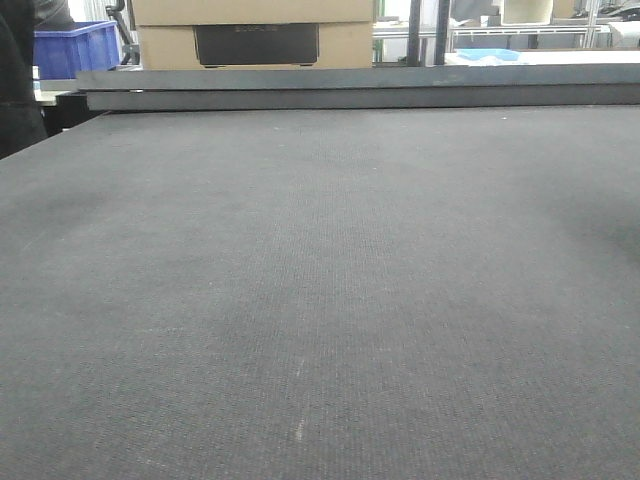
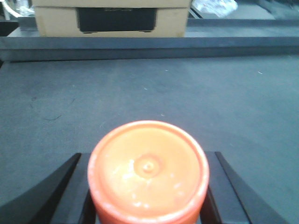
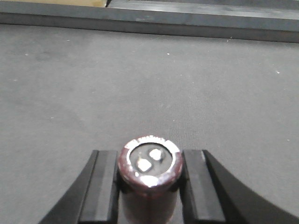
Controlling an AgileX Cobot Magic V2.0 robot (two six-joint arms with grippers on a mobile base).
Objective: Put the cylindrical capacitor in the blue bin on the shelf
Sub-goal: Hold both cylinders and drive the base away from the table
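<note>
In the right wrist view my right gripper (image 3: pixel 149 175) is shut on the cylindrical capacitor (image 3: pixel 149 165), a dark maroon cylinder. Its end faces the camera and shows two silver terminals. The black fingers (image 3: pixel 105 186) press on both of its sides above the grey mat. In the left wrist view my left gripper (image 2: pixel 148 186) is shut on an orange cylinder (image 2: pixel 148 172), whose round end faces the camera. A blue bin (image 1: pixel 75 48) stands behind the table at the far left. The shelf is out of view. Neither gripper shows in the front view.
A dark grey mat (image 1: pixel 320 300) covers the table. A grey raised rail (image 1: pixel 360 88) runs along its far edge. Behind the rail sits a cardboard box (image 1: pixel 255 35) with a black panel. Metal frames (image 1: pixel 520 30) stand at the back right.
</note>
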